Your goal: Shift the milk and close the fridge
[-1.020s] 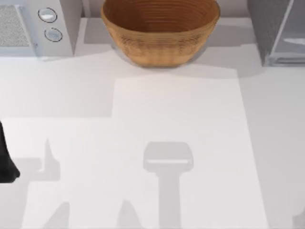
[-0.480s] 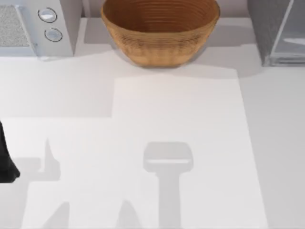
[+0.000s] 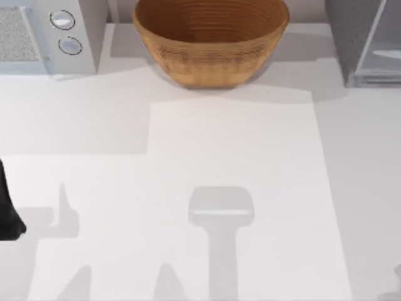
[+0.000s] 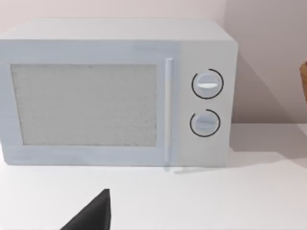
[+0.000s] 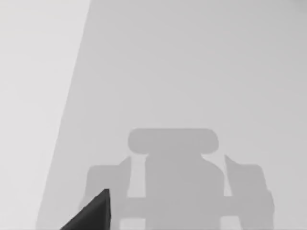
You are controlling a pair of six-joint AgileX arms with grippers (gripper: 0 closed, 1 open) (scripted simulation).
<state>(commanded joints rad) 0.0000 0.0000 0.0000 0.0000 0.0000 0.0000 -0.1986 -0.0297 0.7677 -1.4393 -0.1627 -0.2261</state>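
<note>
Fridge (image 3: pixel 366 41) top right, basket (image 3: pixel 210 41) beside; grippers' opening: cannot tell.

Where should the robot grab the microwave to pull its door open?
The slim upright handle on the microwave door, between the speckled window and the two round knobs. Come straight at the front and pinch across the bar from both sides. It is probably the only part thin enough to pinch; the rest looks like flat box.

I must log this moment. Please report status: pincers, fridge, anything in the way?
Left arm parked at table's left edge. Fridge at far right corner. Basket at the back, microwave far left, nothing in front of fridge.
</note>
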